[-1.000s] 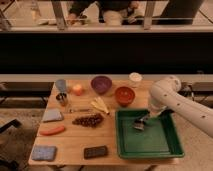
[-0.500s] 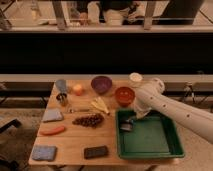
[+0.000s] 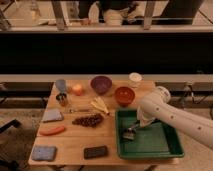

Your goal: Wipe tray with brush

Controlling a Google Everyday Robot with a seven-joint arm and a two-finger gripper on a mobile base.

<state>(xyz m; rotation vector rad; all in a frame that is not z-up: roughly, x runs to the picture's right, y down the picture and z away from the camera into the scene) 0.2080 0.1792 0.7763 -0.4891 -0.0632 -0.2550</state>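
The large green tray point(image 3: 155, 145) sits on the right side of the wooden table. My white arm comes in from the right and bends down into it. My gripper point(image 3: 135, 129) is low over the tray's left part, holding the small dark brush point(image 3: 129, 134), whose head rests on the tray floor near the left rim. The arm's elbow hides the tray's far right corner.
Left of the tray lie a banana point(image 3: 100, 105), dark grapes point(image 3: 88, 120), a carrot point(image 3: 52, 130), a blue sponge point(image 3: 44, 152) and a black block point(image 3: 96, 151). Behind the tray stand a red bowl point(image 3: 124, 95), a purple bowl point(image 3: 100, 84) and a white cup point(image 3: 134, 78).
The arm has swung left across the tray, carrying the brush from the tray's middle to its left side.
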